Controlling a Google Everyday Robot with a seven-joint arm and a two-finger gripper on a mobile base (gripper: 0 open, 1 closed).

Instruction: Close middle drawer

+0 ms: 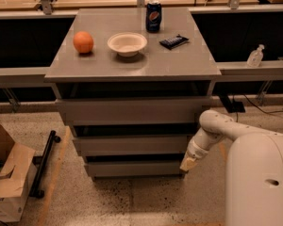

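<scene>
The middle drawer (pixel 132 145) juts slightly from the bench (pixel 179 62), stiff and handle-less (probably light on runners); push its flat front. The hand (pixel 188 164) sits just below its right corner; I cannot tell whether it is open.

- One camera serves me, looking down from behind the arm (pixel 212 131) onto the table (pixel 179 62) and its drawer fronts (pixel 132 111), fairly near.
- My end effector (pixel 188 164) sits lower right, beside those drawer fronts.
</scene>
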